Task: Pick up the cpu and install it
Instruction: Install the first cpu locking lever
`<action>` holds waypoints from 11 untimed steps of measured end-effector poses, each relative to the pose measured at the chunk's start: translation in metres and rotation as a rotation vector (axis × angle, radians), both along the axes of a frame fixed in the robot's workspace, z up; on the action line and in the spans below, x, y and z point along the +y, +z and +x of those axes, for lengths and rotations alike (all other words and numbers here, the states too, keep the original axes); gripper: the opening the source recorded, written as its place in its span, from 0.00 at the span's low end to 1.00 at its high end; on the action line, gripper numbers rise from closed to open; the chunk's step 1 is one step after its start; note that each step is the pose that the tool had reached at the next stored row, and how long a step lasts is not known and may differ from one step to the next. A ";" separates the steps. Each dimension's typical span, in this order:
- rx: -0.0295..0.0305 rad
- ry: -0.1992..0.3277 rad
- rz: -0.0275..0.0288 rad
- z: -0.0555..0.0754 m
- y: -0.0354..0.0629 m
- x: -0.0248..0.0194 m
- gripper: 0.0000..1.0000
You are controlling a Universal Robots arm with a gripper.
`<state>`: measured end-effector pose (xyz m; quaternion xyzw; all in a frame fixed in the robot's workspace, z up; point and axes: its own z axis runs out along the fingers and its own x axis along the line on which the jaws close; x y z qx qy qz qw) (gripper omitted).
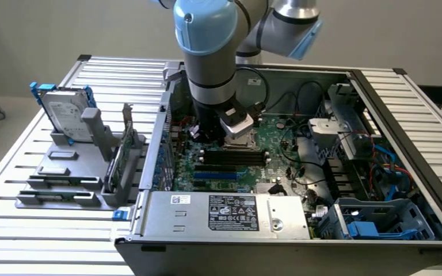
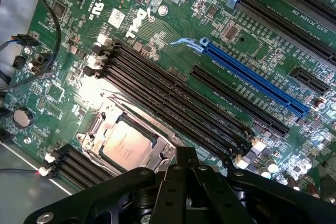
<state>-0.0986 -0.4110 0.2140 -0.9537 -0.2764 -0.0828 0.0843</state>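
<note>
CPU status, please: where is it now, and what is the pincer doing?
Pincer shut, empty, just above board. CPU lying in the socket, frame open. Nothing in the way.

From where the exterior view looks, the grey and light-blue robot arm runs off the top edge and blocks the dark metal-framed socket on the green motherboard. The open computer case is clipped at the bottom and the exterior view's right. In the wrist view, the black gripper covers one corner of the small silvery-grey square cpu. The board's printed lettering is too fine to read.
</note>
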 end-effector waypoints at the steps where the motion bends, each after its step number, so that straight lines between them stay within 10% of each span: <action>1: -0.0001 -0.003 -0.0014 -0.001 -0.0014 0.0003 0.11; 11: 0.0000 -0.022 -0.0089 -0.003 -0.0074 0.0062 0.11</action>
